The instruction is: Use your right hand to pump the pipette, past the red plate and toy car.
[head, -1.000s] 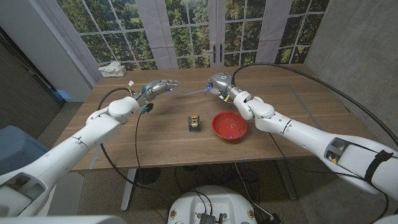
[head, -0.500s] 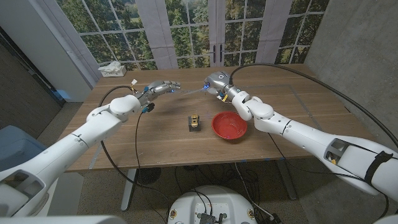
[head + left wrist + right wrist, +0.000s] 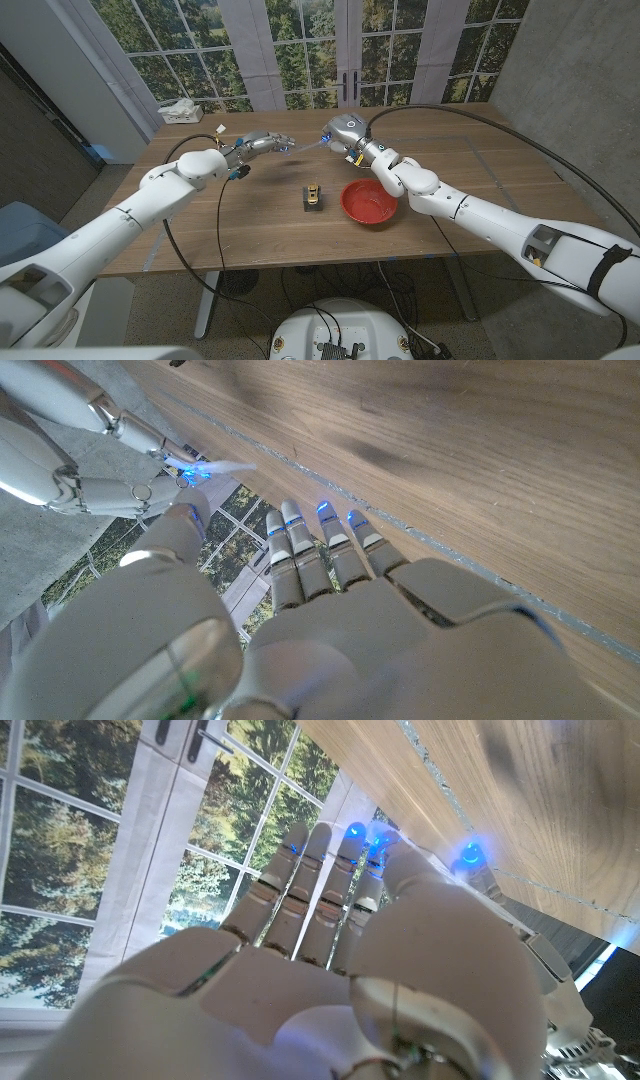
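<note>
Pale, thin plastic: the pipette looks light and soft, a slim translucent tube held in the air over the far part of the worktop, beyond the red plate and the toy car. By my judgement the bulb end will squash easily and spring back, while the narrow stem would bend or slip if pinched hard, so the squeeze belongs on the bulb, gently, with the stem merely steadied.

In the head view the right hand has its fingers curled at one end of the pipette and appears to grasp it. The left wrist view shows fingertips of that hand pinched on the pale tube, so I take it as held. How hard it presses I cannot tell.

From the other side the left hand reaches toward the pipette's tip, fingers stretched forward and a little apart. Its fingertips lie just beside the tip in the head view, but whether they touch or pinch it I cannot tell. In the left wrist view its fingers are extended with nothing visibly between them
</note>
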Controlling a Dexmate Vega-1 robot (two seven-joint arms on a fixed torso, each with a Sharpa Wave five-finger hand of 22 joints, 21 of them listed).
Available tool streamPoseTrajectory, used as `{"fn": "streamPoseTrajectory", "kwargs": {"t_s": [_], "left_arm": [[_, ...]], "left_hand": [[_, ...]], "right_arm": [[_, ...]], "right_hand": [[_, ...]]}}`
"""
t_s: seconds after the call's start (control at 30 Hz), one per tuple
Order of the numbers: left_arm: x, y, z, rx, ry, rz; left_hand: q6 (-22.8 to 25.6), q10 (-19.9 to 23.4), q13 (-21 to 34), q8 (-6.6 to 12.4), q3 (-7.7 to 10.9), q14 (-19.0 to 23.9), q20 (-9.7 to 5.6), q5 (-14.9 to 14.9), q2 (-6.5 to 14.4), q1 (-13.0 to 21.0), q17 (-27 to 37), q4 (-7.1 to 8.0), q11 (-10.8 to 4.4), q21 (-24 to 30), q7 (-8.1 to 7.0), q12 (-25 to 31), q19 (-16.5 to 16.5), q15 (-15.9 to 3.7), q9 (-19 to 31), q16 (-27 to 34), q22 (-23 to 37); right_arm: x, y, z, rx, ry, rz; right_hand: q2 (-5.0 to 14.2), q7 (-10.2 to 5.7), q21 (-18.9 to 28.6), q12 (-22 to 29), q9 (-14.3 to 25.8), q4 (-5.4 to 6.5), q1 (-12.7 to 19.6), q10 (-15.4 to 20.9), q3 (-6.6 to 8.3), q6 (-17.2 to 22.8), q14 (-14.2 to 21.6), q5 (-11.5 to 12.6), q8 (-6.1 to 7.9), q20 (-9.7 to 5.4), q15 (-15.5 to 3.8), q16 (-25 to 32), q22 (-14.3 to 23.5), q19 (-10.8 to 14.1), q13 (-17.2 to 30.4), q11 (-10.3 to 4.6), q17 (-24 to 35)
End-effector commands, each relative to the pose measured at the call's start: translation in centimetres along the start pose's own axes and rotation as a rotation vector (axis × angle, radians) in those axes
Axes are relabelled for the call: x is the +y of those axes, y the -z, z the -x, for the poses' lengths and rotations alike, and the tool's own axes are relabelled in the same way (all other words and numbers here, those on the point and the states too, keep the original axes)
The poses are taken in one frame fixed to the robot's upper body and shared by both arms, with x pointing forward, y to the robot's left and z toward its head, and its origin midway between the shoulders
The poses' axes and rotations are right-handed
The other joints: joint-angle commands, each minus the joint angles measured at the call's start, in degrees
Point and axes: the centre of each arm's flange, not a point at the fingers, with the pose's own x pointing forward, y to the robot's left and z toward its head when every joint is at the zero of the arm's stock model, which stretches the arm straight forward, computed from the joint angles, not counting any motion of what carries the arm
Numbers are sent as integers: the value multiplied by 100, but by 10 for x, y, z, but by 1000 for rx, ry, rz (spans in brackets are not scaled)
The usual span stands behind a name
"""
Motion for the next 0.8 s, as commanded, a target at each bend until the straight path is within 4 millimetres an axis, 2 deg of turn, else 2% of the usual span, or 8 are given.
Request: {"fn": "streamPoseTrajectory", "kwargs": {"t_s": [0.03,0.13,0.37,0.6,0.7,0.77,0.8], "left_arm": [[0,-1,-5,-3,38,6],[-1,-1,-6,-4,45,5],[-4,-1,-9,0,60,5],[-7,-2,-14,-9,98,28],[-8,-2,-16,-13,112,35],[-8,-2,-17,-15,118,33],[-8,-3,-18,-17,121,35]], "left_hand": [[104,125,17,40,-45,121,12,-35,53,47,14,-7,-34,50,21,63,97,-327,18,37,19],[273,351,21,54,-71,213,12,-32,107,82,13,-12,-92,65,19,106,156,-360,16,44,19],[401,480,21,61,-98,286,12,-32,117,114,8,-28,-50,67,38,119,177,-386,16,47,18],[481,606,22,31,-201,489,23,-50,21,77,7,-29,82,73,90,121,218,-429,13,85,17],[676,813,11,30,-284,826,62,-46,-6,88,13,-27,151,108,175,136,351,-501,11,163,16],[744,903,9,35,-303,906,64,-44,-17,100,10,-32,178,125,185,151,412,-499,11,176,17],[783,940,7,37,-310,947,65,-42,-20,113,8,-35,139,127,206,154,427,-516,11,182,17]], "right_arm": [[-3,-8,2,-49,72,26],[-5,-9,2,-55,84,21],[-6,-11,2,-69,97,36],[-5,-12,0,-79,105,45],[-5,-12,0,-83,112,47],[-5,-13,0,-86,111,47],[-5,-13,-1,-86,114,47]], "right_hand": [[-27,-45,58,12,32,-14,85,-27,-27,18,86,-17,28,-152,-966,-2,31,49,35,-40,25],[-30,-61,65,14,33,-13,90,-20,-31,19,84,-18,29,-155,-963,-7,32,50,42,-44,28],[-32,-83,80,13,33,-21,116,-15,-31,31,74,-20,36,-161,-973,-26,34,46,58,-62,32],[-37,-91,94,15,32,-16,125,-1,-44,34,83,-25,38,-172,-972,-27,35,41,74,-75,45],[-31,-91,102,15,32,-19,139,2,-42,41,81,-25,41,-173,-978,-35,36,39,82,-73,48],[-30,-97,105,14,32,-22,151,4,-40,43,79,-24,42,-177,-984,-40,37,35,87,-74,49],[-33,-96,107,11,32,-24,155,-2,-44,38,84,-25,41,-178,-987,-36,37,34,89,-76,54]]}}
